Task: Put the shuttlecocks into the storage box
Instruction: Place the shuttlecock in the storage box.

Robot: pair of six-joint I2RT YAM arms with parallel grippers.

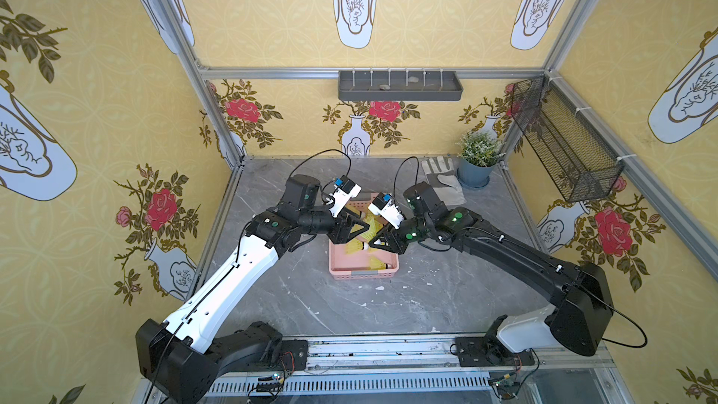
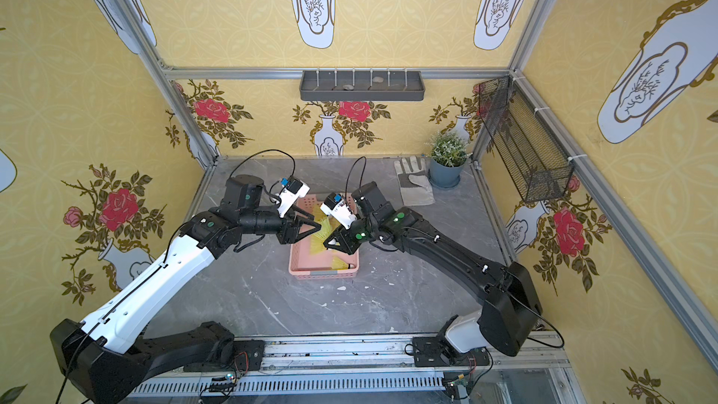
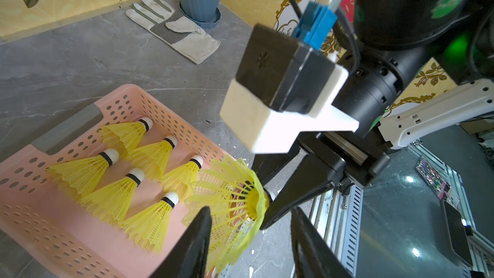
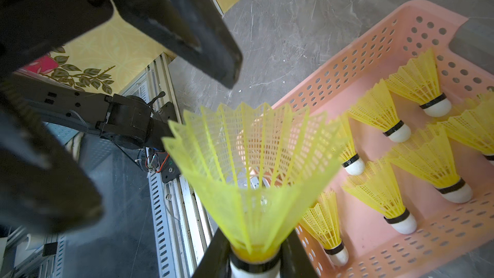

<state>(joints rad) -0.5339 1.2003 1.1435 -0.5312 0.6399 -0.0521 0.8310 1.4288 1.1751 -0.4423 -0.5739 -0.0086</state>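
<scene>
Place: a robot test cell in a lab, dressed like a home room.
Walls: flower wallpaper (image 1: 272,25) panels fixed in a bare aluminium frame (image 1: 272,73).
Table (image 1: 427,305): grey marble look; left arm (image 1: 229,281) and right arm (image 1: 516,256) bolted to a metal rail (image 1: 388,349) along its front edge, with open wires (image 1: 272,378).
Home props: plant (image 1: 480,149) and glove (image 1: 445,182) at the far right corner; tray (image 1: 400,91) and mesh basket (image 1: 567,149) on the walls.
</scene>
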